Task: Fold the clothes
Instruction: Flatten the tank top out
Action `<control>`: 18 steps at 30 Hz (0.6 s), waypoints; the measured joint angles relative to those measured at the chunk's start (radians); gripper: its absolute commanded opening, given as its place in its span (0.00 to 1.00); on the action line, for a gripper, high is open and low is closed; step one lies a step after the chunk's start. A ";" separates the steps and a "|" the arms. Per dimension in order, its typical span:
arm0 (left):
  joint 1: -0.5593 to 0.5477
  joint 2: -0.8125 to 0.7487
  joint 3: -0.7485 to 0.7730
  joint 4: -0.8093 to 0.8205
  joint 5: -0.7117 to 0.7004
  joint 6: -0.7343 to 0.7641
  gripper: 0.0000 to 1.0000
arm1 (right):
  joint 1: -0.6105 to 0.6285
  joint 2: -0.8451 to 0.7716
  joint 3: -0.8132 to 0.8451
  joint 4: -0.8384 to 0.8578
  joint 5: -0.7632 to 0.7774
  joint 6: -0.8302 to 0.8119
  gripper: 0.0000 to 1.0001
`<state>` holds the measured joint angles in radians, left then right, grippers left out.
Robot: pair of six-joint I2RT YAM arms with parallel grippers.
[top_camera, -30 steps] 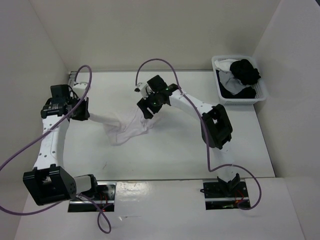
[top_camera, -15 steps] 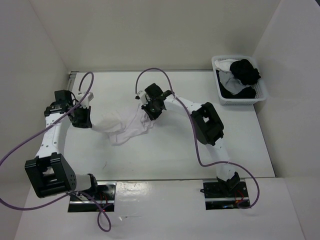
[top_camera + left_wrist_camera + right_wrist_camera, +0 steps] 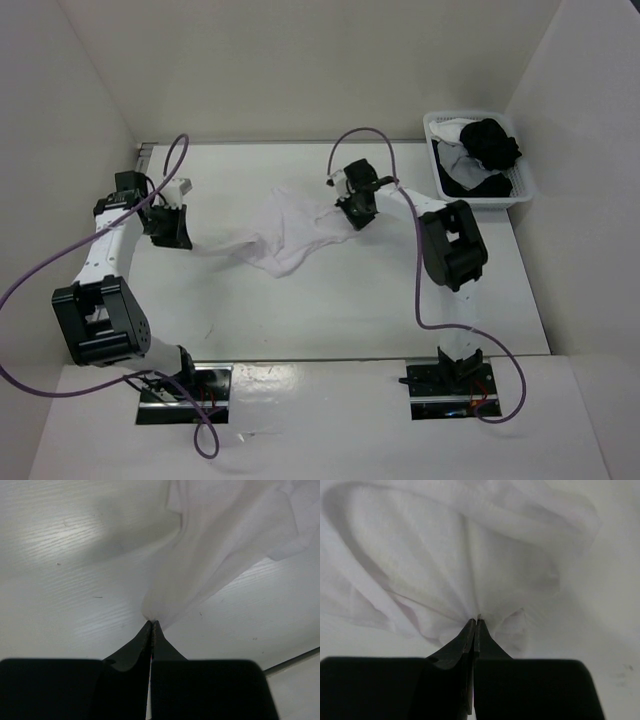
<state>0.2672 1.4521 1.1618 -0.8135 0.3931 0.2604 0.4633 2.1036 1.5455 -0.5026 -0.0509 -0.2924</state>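
Observation:
The clothes [image 3: 290,228] are one thin white garment stretched across the middle of the table between both arms. My left gripper [image 3: 180,237] is shut on its left end, where the fabric narrows to a point at the fingertips [image 3: 152,624]. My right gripper [image 3: 352,218] is shut on its right edge, the cloth [image 3: 470,565] gathering into folds at the pinched tips [image 3: 476,621]. The garment [image 3: 225,545] fans out wide away from the left grip and hangs slack in the middle.
A white lattice basket [image 3: 523,184] with black and white items stands at the back right corner. White walls close in the table at the left, back and right. Purple cables loop over both arms.
My right gripper has shut on the garment and pulled its edge to the right, spreading the cloth. The left gripper has lowered slightly, still holding its end.

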 measured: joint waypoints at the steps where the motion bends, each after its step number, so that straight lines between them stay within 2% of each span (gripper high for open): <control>1: -0.005 0.015 0.012 0.002 0.002 0.000 0.00 | -0.026 -0.024 -0.031 -0.004 0.016 -0.011 0.00; 4: -0.028 0.061 0.043 0.005 0.012 -0.001 0.00 | -0.081 -0.114 -0.131 -0.026 0.057 -0.038 0.00; 10: -0.102 0.159 0.080 0.005 0.028 -0.002 0.00 | -0.060 -0.278 -0.250 -0.099 0.057 -0.084 0.00; 18: -0.124 0.187 0.070 -0.008 0.026 0.006 0.00 | 0.020 -0.314 -0.304 -0.208 0.047 -0.164 0.00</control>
<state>0.1436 1.6386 1.2316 -0.8211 0.4191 0.2661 0.4835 1.7893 1.2419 -0.7105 -0.0040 -0.4561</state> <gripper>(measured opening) 0.003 0.007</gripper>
